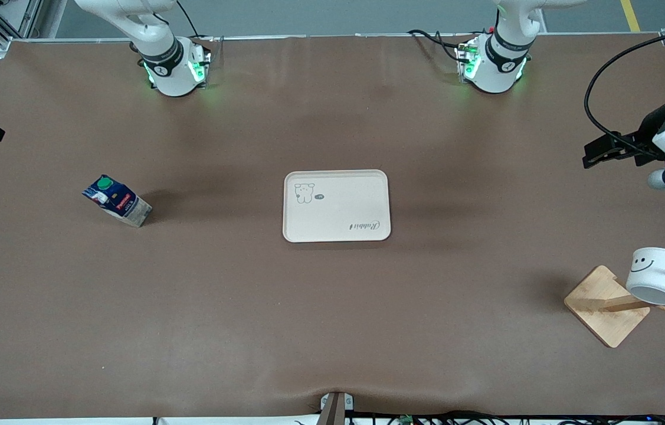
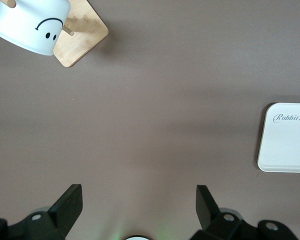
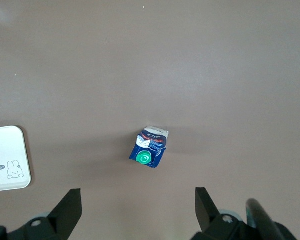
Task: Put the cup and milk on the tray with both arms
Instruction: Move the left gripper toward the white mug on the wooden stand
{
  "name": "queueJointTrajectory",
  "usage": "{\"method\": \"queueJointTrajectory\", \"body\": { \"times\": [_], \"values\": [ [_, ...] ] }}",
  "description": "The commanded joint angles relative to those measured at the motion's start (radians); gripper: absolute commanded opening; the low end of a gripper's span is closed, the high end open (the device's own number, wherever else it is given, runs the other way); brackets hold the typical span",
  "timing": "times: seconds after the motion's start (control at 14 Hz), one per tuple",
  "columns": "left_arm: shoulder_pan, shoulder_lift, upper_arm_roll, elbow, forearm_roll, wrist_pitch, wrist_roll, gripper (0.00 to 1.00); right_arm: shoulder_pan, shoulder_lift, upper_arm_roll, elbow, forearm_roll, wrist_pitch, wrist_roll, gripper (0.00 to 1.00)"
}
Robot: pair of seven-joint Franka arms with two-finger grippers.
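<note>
Under right gripper (image 3: 135,207) (open), milk (image 3: 150,148), upright

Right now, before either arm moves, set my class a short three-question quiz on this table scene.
1. True or false: the cup already sits on the tray.
2. The milk stands: A) on the tray, B) on the table toward the right arm's end, C) on the wooden stand.
3. Fill in: both the left end effector and the right end effector are ____.

Key: 1 false, it hangs on the wooden stand; 2 B; 3 open.
</note>
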State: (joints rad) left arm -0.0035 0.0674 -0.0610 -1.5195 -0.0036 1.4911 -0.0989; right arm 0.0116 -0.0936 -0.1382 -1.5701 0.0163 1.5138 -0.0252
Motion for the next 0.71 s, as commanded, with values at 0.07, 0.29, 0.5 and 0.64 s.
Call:
{"method": "queueJointTrajectory", "body": {
  "times": [0.07,0.29,0.5,0.64],
  "values": [
    [-0.003,-0.001,-0.003,0.01,0.004,0.001,0.002,1.0,-0.013,0.009,0.006,0.019,0.005,-0.01,0.001,1.0],
    [-0.001,0.0,0.0,0.01,0.001,0.001,0.01,1.0,-0.013,0.009,0.006,0.019,0.005,-0.01,0.001,1.0],
    [-0.001,0.04,0.001,0.031,0.002,0.005,0.013,1.0,-0.015,0.011,0.006,0.019,0.005,-0.01,0.001,1.0],
    [0.007,0.04,0.001,0.032,0.005,0.005,0.01,1.0,-0.015,0.012,0.006,0.019,0.005,-0.01,0.001,1.0]
  ]
}}
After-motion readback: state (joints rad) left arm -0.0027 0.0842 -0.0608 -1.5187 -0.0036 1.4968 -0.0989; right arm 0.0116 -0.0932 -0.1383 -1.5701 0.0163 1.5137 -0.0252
